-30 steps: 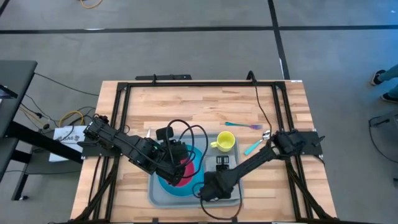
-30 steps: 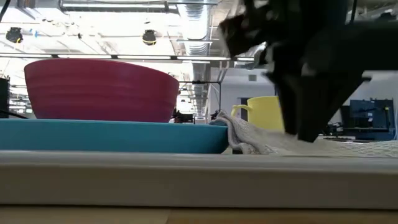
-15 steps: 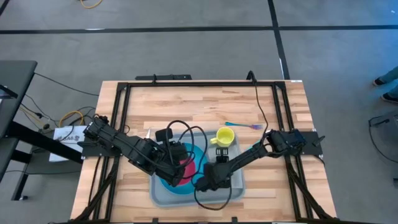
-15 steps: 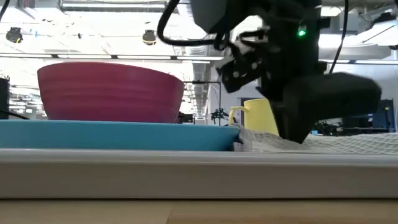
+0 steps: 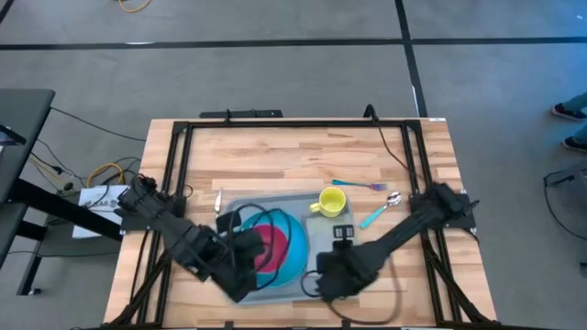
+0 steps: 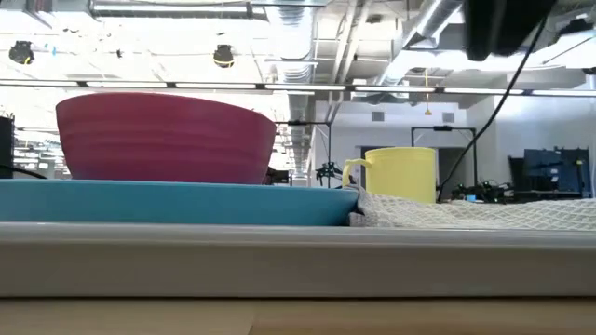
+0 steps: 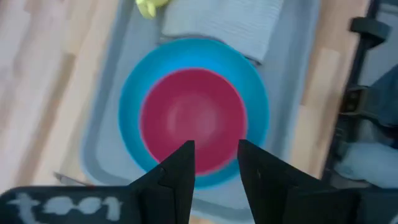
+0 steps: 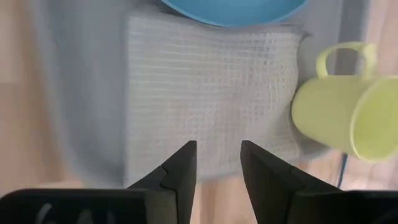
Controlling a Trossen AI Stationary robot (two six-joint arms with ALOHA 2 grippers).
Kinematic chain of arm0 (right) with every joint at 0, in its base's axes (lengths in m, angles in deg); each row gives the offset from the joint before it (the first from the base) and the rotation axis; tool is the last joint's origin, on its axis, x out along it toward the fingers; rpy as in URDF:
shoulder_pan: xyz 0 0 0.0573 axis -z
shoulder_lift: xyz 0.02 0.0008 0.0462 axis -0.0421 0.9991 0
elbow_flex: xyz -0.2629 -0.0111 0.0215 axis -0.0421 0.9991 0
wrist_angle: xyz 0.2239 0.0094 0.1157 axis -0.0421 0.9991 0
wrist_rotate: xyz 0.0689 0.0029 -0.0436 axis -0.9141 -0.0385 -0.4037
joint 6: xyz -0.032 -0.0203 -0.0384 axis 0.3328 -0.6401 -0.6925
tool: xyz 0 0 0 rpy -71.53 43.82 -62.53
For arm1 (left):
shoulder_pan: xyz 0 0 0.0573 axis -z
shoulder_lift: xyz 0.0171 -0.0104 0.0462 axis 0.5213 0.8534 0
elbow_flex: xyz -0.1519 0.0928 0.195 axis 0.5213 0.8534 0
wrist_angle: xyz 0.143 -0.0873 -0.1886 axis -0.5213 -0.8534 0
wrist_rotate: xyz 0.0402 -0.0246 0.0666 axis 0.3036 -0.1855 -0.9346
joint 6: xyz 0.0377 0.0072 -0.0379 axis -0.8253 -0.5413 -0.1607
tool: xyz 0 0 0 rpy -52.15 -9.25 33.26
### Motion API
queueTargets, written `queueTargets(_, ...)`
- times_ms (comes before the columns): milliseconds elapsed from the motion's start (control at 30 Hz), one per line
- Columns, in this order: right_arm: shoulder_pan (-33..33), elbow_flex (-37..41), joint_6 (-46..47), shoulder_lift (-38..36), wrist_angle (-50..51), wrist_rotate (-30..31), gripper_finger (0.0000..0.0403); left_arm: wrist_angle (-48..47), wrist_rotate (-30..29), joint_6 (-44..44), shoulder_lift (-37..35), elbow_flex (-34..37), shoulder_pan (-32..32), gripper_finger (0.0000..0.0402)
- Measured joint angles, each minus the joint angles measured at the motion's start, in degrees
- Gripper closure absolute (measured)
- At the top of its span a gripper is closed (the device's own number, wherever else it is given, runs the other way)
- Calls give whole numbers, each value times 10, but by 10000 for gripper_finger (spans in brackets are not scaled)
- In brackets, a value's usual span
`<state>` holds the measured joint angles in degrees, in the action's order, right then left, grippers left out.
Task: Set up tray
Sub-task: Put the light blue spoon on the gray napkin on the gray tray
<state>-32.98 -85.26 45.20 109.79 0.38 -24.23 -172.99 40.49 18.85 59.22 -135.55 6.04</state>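
While both grippers, left (image 7: 214,163) and right (image 8: 217,163), hover narrowly parted (holding nothing), the large grey-blue plastic tray (image 5: 321,243) next needs cutlery placed gently.

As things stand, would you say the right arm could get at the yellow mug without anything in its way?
Probably yes: the yellow mug stands uncovered at the tray's far edge, beyond the right gripper, whose open fingers hang above the grey cloth.
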Motion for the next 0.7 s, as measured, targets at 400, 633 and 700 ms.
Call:
queueTargets(400,-130,83,254,-153,51,189,284,2,-151,57,-4,32,94,290)
queueTargets(633,-195,287,471,-254,53,200,284,1,-191,137,-135,220,94,290)
queueTargets(700,-206,341,492,-286,19,213,284,0,-205,191,-207,314,91,290)
